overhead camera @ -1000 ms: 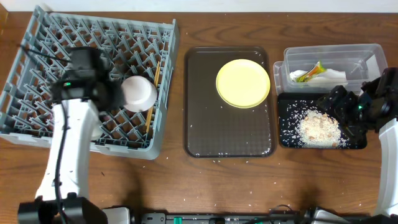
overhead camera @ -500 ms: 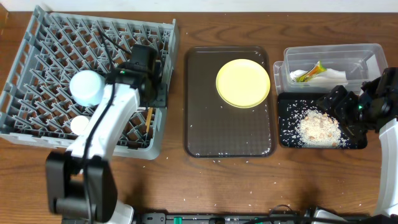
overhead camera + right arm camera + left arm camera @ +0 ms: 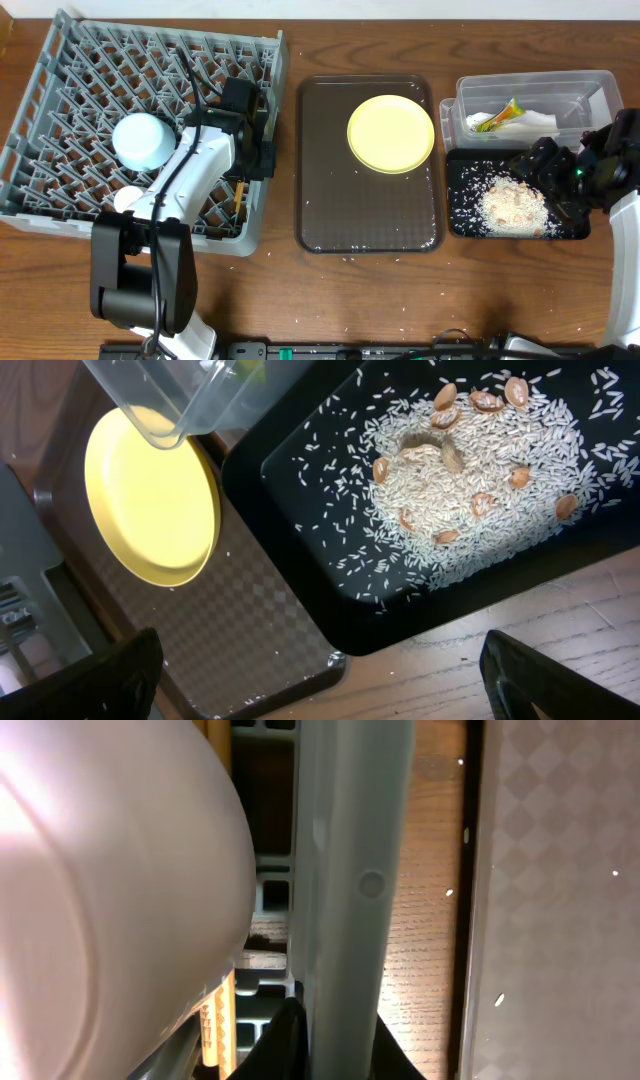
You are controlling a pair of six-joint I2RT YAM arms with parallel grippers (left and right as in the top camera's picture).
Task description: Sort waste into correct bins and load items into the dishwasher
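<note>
1. Overhead, the grey dish rack (image 3: 70, 90) takes up the left of the bench (image 3: 300, 290). The dark brown serving tray (image 3: 340, 200) lies at the centre. At the right, the clear tub (image 3: 530, 78) sits just beyond the black tray (image 3: 572, 228).
2. The light blue bowl (image 3: 143, 140) rests among the pegs in the rack's left half. The small white cup (image 3: 127, 199) sits nearer, close to the rack's near edge.
3. The left end effector (image 3: 258, 155) hangs over the rack's right edge with its fingers clenched. They most likely pinch something thin.
4. The left wrist view shows the white bowl (image 3: 110, 890) just beside the rack's right wall. The wooden chopsticks (image 3: 239, 193) lie in the rack close by.
5. The yellow plate (image 3: 390, 133) lies flat on the far right part of the serving tray.
6. The white napkin (image 3: 525, 122) and the green-and-orange wrapper (image 3: 507, 110) are inside the clear tub.
7. The rice scraps (image 3: 470, 470) form a heap in the black tray with a few brown bits on top. Loose grains are scattered across that tray, the serving tray and the bench.
8. The right end effector (image 3: 545, 170) hovers over the black tray's far right part. Its fingers are released wide apart and grasp nothing.
</note>
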